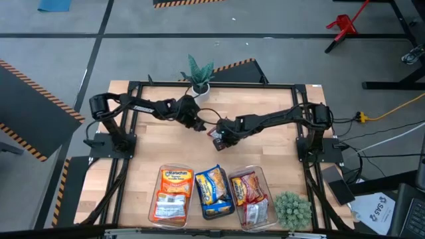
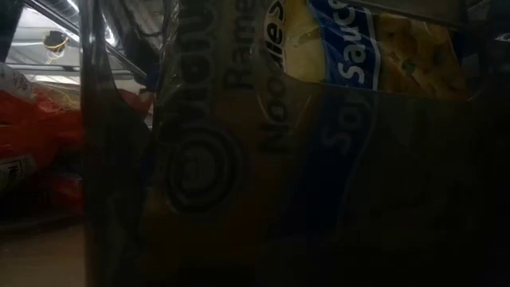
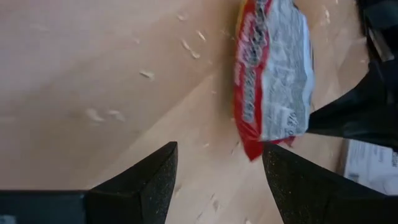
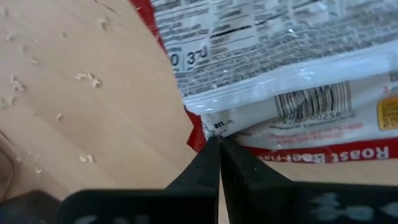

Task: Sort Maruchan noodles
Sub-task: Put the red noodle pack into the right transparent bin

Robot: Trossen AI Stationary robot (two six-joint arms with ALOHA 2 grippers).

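A red-and-silver noodle packet (image 1: 217,140) is at the table's middle, held by my right gripper (image 1: 220,133), which reaches in from the right and is shut on it. In the right wrist view the packet (image 4: 280,74) shows its printed silver back beyond the shut gripper (image 4: 215,144). My left gripper (image 1: 196,123) is just to the left of it and slightly farther back, open and touching nothing. The left wrist view shows the packet (image 3: 273,74) beyond the open gripper (image 3: 217,152). Other packets lie sorted in three clear bins at the near edge: orange (image 1: 172,191), blue-and-yellow (image 1: 214,192), red (image 1: 251,196). My right gripper pinches the red-and-silver packet by its red sealed edge (image 4: 208,132), close to a corner, between the ends of its two fingers. The packet stretches away from the fingertips over the wooden table. Whether it is lifted clear I cannot tell.
A potted plant (image 1: 199,73) stands at the far edge and a round green plant (image 1: 292,209) at the near right corner. The low view is filled by the bins' clear walls and a blue-and-yellow packet (image 2: 358,56). Crumbs dot the bare wood (image 4: 87,74) around the held packet.
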